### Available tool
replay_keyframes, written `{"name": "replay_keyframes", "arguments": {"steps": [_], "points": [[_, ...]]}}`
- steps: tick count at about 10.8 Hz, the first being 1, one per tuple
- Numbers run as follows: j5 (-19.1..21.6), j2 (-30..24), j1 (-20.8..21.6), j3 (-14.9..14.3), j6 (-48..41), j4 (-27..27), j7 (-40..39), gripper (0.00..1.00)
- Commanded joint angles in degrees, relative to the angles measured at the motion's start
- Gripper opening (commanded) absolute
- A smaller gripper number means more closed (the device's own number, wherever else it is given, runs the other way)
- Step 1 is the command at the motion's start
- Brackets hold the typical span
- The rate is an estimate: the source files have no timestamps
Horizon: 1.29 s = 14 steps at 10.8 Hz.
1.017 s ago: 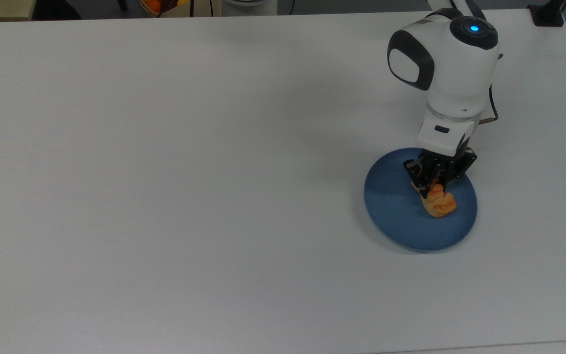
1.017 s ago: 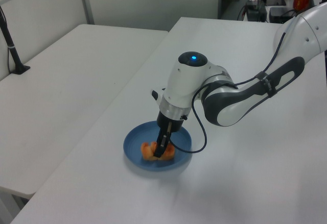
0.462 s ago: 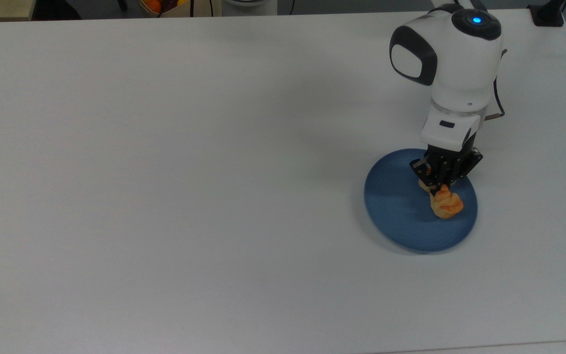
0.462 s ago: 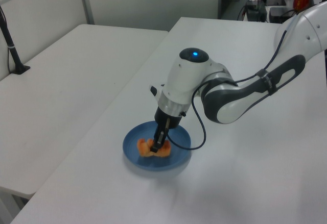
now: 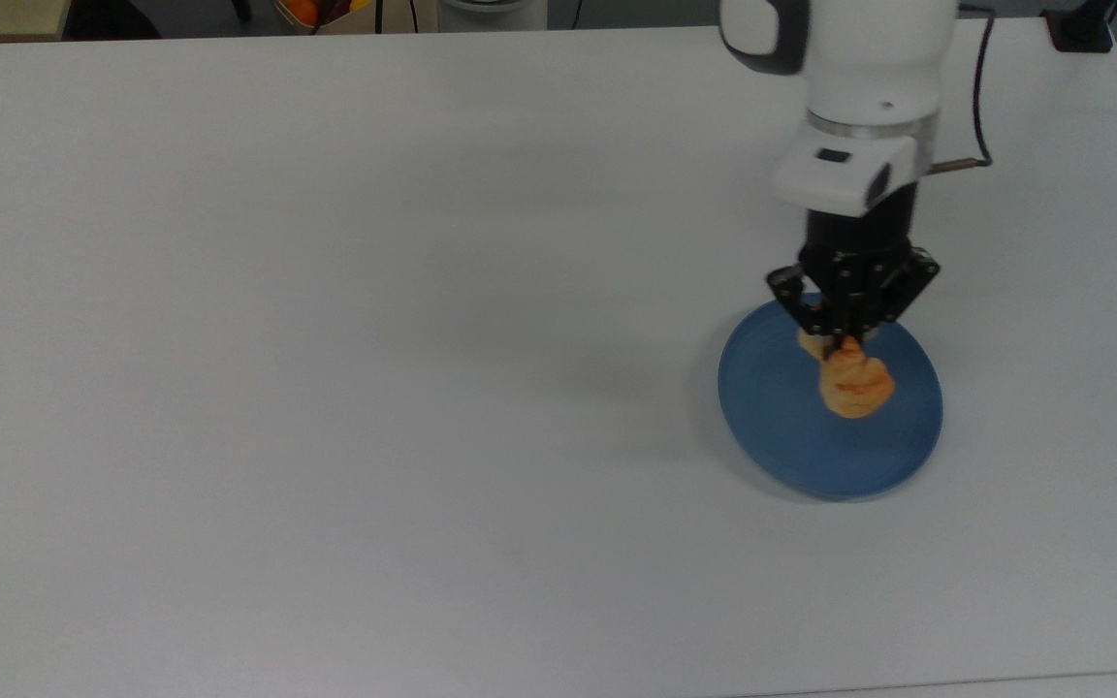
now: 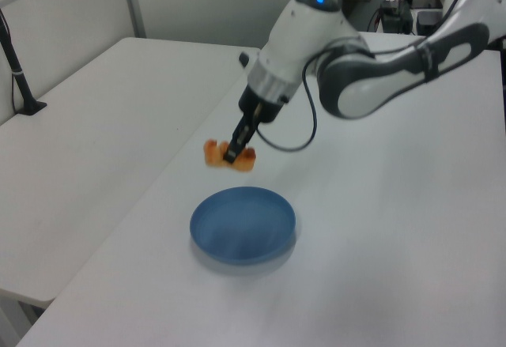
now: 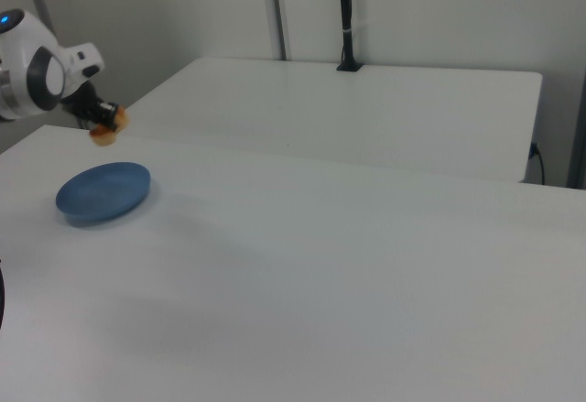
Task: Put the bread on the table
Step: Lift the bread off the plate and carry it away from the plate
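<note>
My upper arm runs out of the top edge of the top view, so my wrist housing is cut off there, and in the right view I appear just at the left edge, small and partly cropped. My gripper [image 5: 847, 334] hangs over the far part of the blue plate [image 5: 772, 427], and its black fingers [image 5: 815, 308] cover the far end of the bread [image 5: 854, 384], so that end is hard to make out from above. In the left view my gripper [image 6: 233, 151] is well above the plate [image 6: 242, 224], and the bread [image 6: 228, 154] is in the air with it, clear of both the plate and the white table [image 5: 326, 339]. My jaws are closed tight on the bread's middle, with a lump of golden-orange crust showing on each side of the fingers in the left view. In the top view the bread's long axis seems to run from the far side toward the near right, though the fingers hide too much of it for me to be sure. In the right view the bread [image 7: 104, 131] is a small blurred orange spot at my gripper [image 7: 99, 120], above and a little beyond the plate [image 7: 103, 191]; its shape cannot be read there. A second white table [image 6: 95, 118] stands beyond the left view's left edge of mine.
</note>
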Motion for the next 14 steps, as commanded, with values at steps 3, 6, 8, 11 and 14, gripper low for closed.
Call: {"name": "replay_keyframes", "arguments": {"steps": [3, 6, 8, 11, 14], "points": [[-0.3, -14.4, -11.4, 0.8, -3.9, -12.0, -2.6, 0.00], [-0.2, -17.8, -19.8, 1.8, -5.4, -16.4, -7.0, 0.00], [0.0, -19.1, -23.8, 2.0, -5.3, -18.8, -10.7, 0.00], [0.0, -13.7, -25.1, 2.0, -1.0, -18.6, -11.2, 0.00], [0.0, -8.1, -24.7, 1.9, 4.5, -18.3, -10.2, 0.00]]}}
